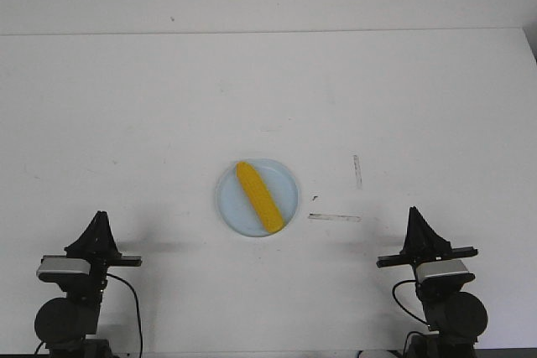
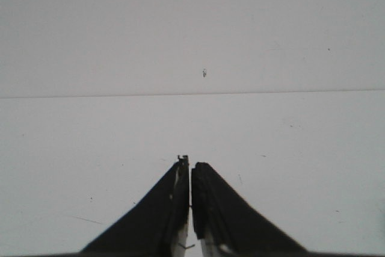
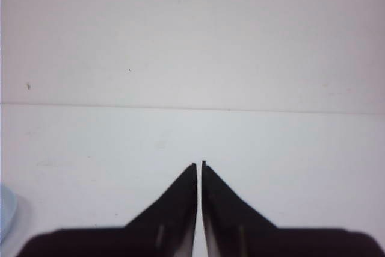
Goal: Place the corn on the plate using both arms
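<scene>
The corn lay diagonally on the plate, so the placing looked finished and probably nothing more was needed. The left gripper and right gripper rested near their bases, well apart from the plate, fingers pressed together and empty. Both wrist views missed the corn; only the plate's edge appeared in the right one

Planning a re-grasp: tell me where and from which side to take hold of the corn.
Grip the corn across its thick middle, coming straight down from above. It lies flat and diagonal on the plate, so turn the gripper until its fingers close across the cob's narrow width, not along its length. The tapered far end would probably slip, and the raised rim blocks a low sideways approach.
</scene>
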